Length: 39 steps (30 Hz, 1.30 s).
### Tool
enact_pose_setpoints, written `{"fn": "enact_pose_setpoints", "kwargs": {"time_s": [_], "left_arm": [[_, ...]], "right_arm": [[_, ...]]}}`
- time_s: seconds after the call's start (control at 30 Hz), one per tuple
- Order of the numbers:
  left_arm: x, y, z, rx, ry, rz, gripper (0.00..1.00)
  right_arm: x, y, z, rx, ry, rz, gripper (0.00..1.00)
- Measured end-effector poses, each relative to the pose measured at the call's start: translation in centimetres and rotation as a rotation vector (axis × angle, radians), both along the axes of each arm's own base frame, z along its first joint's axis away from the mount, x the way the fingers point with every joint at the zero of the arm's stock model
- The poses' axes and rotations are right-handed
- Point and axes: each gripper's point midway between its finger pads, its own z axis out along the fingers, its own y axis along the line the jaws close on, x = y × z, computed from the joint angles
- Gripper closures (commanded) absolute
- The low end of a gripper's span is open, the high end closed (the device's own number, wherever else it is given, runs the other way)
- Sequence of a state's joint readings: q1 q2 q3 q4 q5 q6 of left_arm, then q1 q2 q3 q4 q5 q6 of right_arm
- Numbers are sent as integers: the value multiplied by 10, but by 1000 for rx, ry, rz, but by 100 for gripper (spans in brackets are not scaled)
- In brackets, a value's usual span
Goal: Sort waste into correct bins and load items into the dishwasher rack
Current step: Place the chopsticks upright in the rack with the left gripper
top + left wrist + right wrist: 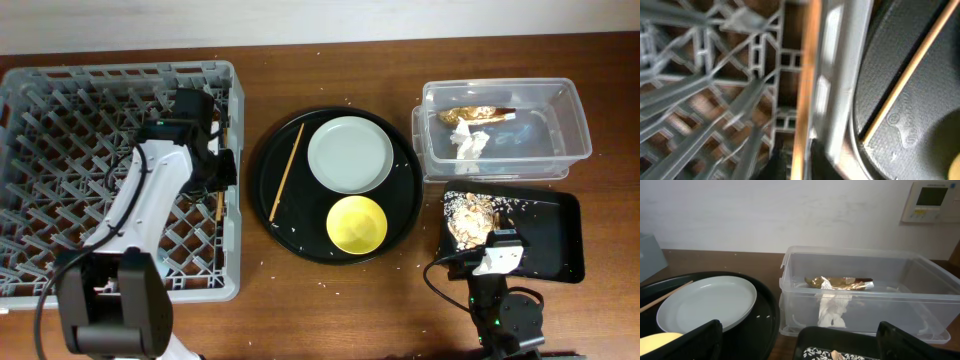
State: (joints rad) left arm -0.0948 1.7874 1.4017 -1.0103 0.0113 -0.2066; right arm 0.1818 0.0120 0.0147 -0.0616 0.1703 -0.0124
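Observation:
My left gripper (221, 186) is at the right wall of the grey dishwasher rack (60, 90), opening around a wooden chopstick (801, 110) that runs along the rack wall (840, 75). A second chopstick (288, 170) lies on the round black tray (275, 215) beside the grey-green plate (349, 153) and yellow bowl (357, 223). The clear tub (575, 125) holds the white napkin (467, 142) and gold wrapper (468, 114). Food scraps (470, 215) lie in the black rectangular tray (545, 235). My right gripper (805, 347) is open at that tray's near edge. No cups are in view.
The right wrist view shows the plate (710, 305), tub (790, 295), napkin (832, 311) and wrapper (840, 283) ahead, with a wall behind. Rice-like crumbs dot the round tray and table. Bare wood lies between the rack and round tray.

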Motion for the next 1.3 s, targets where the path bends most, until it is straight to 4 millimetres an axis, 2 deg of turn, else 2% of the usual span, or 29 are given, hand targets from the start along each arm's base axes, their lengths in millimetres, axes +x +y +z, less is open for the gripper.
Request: {"fn": "enact_pose_setpoints", "kwargs": {"time_s": [0.03, 0.07, 0.1, 0.13, 0.17, 0.2, 0.27, 0.33, 0.37, 0.47, 0.5, 0.53, 0.57, 0.6, 0.73, 0.8, 0.83, 0.87, 0.9, 0.93, 0.97, 1.0, 1.07, 1.1, 1.13, 1.2, 1.23, 1.27, 1.3], "left_arm": [[4, -2, 13, -29, -25, -20, 59], [10, -7, 25, -43, -65, -49, 55], [14, -15, 42, -55, -120, -91, 55], [15, -25, 57, -56, -165, -131, 63], [15, -34, 62, -57, -183, -165, 78], [13, -49, 61, -58, -186, -209, 83], [19, -83, 61, -66, -236, -301, 84], [20, -119, 33, -58, -212, -386, 61], [19, -131, 3, -48, -162, -415, 61], [14, -138, -70, -13, -23, -439, 61], [13, -138, -82, 0, -2, -441, 61], [15, -137, -87, 14, -4, -441, 62], [19, -135, -86, 34, -24, -438, 71], [20, -133, -86, 43, -25, -436, 73], [8, -130, -81, 44, 32, -427, 65], [21, -130, -53, 52, -51, -414, 65], [26, -127, -48, 74, -76, -408, 65], [28, -122, -51, 107, -81, -401, 65], [29, -121, -56, 120, -79, -402, 70], [33, -121, -71, 131, -66, -402, 80], [33, -120, -87, 142, -40, -413, 96], [33, -121, -88, 139, -42, -422, 100], [30, -123, -88, 131, -30, -436, 100], [22, -119, -86, 139, 14, -431, 100], [16, -118, -79, 142, 52, -425, 100], [24, -120, -26, 130, 8, -402, 100], [29, -118, 11, 108, -71, -363, 100], [31, -108, 47, 92, -143, -313, 100], [31, -75, 83, 95, -199, -216, 100]], "right_arm": [[0, 0, 0, 0, 0, 0, 1], [0, 0, 0, 0, 0, 0, 2], [0, 0, 0, -1, 0, 0, 2], [0, 0, 0, 0, 0, 0, 2], [0, 0, 0, 0, 0, 0, 2], [0, 0, 0, 0, 0, 0, 2], [0, 0, 0, 0, 0, 0, 2], [0, 0, 0, 0, 0, 0, 2], [0, 0, 0, 0, 0, 0, 2], [0, 0, 0, 0, 0, 0, 2], [0, 0, 0, 0, 0, 0, 1], [0, 0, 0, 0, 0, 0, 1], [0, 0, 0, 0, 0, 0, 2], [0, 0, 0, 0, 0, 0, 1], [0, 0, 0, 0, 0, 0, 2], [0, 0, 0, 0, 0, 0, 2], [0, 0, 0, 0, 0, 0, 2], [0, 0, 0, 0, 0, 0, 2], [0, 0, 0, 0, 0, 0, 2], [0, 0, 0, 0, 0, 0, 2], [0, 0, 0, -1, 0, 0, 2], [0, 0, 0, 0, 0, 3, 1], [0, 0, 0, 0, 0, 3, 1], [0, 0, 0, 0, 0, 3, 1], [0, 1, 0, 0, 1, 3, 2], [0, 0, 0, 0, 1, 3, 2], [0, 0, 0, 0, 1, 3, 2], [0, 0, 0, 0, 1, 3, 2], [0, 0, 0, 0, 1, 3, 2]]}}
